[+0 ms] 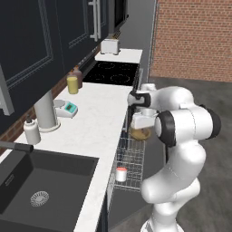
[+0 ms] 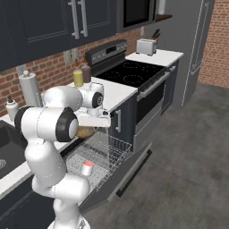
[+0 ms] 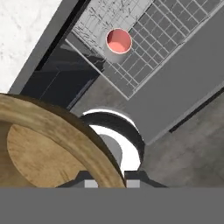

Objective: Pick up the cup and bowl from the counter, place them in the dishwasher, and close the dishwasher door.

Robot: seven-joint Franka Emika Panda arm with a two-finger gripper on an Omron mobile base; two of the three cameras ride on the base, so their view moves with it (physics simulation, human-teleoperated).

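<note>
1. Left base view: the bowl (image 1: 140, 132) is held by the tool (image 1: 141, 121) above the pulled-out rack (image 1: 130, 163), just off the table (image 1: 97, 122) edge; the cup (image 1: 121, 174) is seen standing in the rack.
2. Right base view: the bowl (image 2: 86, 131) is carried over the rack (image 2: 100, 156); the dishwasher door (image 2: 127, 172) is lowered.
3. Hand view: the tool (image 3: 111, 183) is clenched on the bowl's rim (image 3: 61, 131); the cup (image 3: 118, 41) is seen in the rack.
</note>
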